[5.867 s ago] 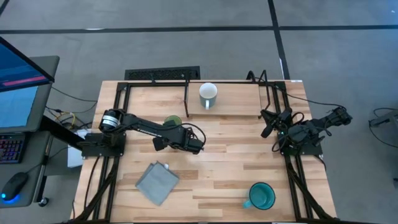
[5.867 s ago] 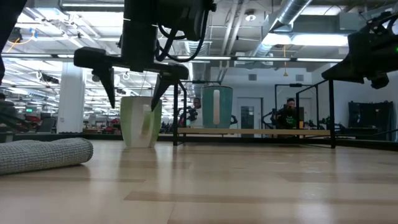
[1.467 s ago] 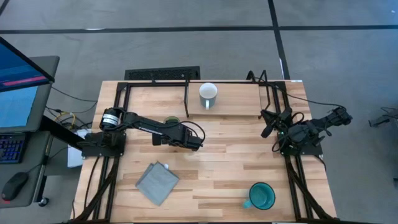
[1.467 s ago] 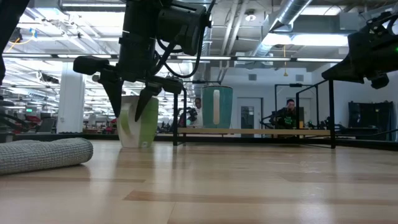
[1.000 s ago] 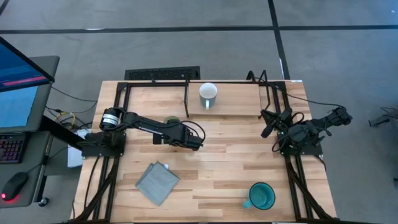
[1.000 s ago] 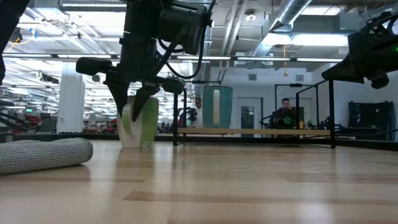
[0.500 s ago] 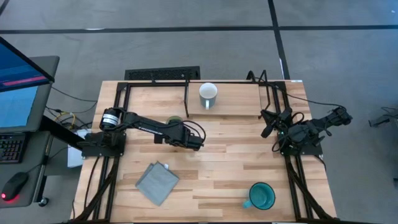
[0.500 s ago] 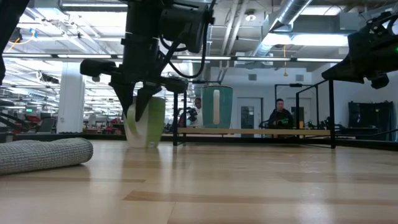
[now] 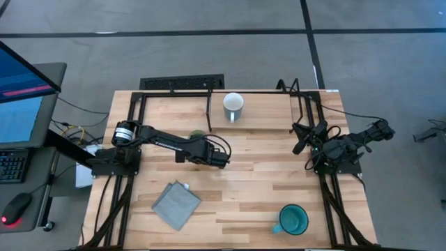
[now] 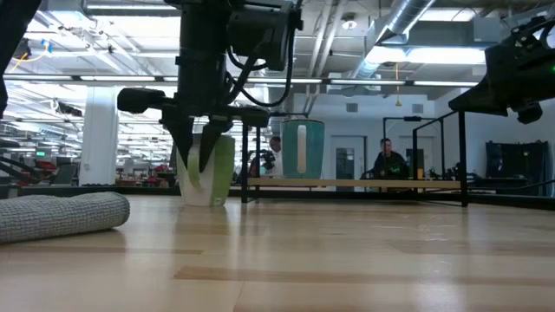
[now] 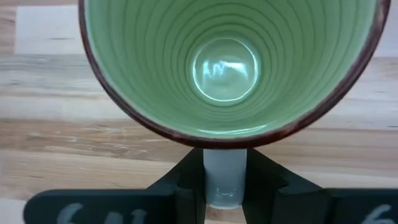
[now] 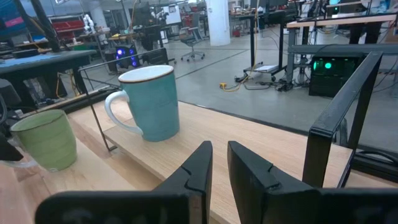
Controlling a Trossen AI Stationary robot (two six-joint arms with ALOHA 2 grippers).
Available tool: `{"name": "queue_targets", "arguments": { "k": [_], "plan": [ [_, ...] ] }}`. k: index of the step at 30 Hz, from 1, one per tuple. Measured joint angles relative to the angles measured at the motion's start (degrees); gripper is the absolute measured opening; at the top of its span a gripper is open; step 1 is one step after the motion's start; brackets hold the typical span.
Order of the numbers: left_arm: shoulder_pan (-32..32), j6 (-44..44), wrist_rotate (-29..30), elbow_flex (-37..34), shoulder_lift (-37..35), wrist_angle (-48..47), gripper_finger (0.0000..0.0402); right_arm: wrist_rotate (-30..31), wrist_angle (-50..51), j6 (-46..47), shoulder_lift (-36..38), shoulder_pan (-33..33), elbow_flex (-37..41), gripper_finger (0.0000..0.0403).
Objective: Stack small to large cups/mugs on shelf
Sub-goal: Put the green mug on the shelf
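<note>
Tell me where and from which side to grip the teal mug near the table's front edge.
Grip the teal mug by its rim wall, coming straight down from above. It stands upright with its mouth open upward, so one finger can probably go inside and one outside. Pick the side away from its handle, which points toward the left arm's side. The right gripper, parked beside the shelf, is nearer.

You get bright, even overhead light with soft shadows on the tabletop [image 9: 244, 174]. Ceiling strips glare in the low view, whose near tabletop edge is blurred.

Shelf [image 9: 272, 104] right of teal mug [image 9: 233, 106] lies bare — its black leg [image 9: 209, 115] stands alongside.
</note>
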State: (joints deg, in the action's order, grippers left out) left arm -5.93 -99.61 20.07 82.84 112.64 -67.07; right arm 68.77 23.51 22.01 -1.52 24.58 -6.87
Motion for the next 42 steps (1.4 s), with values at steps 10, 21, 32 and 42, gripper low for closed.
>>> {"name": "queue_targets", "arguments": {
  "k": [10, 21, 32, 42],
  "plan": [
    [-0.5, 1.7, 1.6, 0.0, 0.0, 8.9, 0.0038, 0.0, 0.0, 0.0, 0.0, 0.0, 0.0, 0.0074],
    [-0.5, 1.9, 1.7, 0.0, 0.0, 10.3, 0.0039, 0.0, 0.0, 0.0, 0.0, 0.0, 0.0, 0.0074],
    [-0.7, 2.4, 2.7, 0.0, 0.0, 15.5, 0.0038, 0.0, 0.0, 0.0, 0.0, 0.0, 0.0, 0.0074],
    [-0.9, 6.4, 3.1, 0.0, 0.0, 24.2, 0.0038, 0.0, 0.0, -0.1, 0.0, 0.0, 0.0, 0.0074]
  ]
}}
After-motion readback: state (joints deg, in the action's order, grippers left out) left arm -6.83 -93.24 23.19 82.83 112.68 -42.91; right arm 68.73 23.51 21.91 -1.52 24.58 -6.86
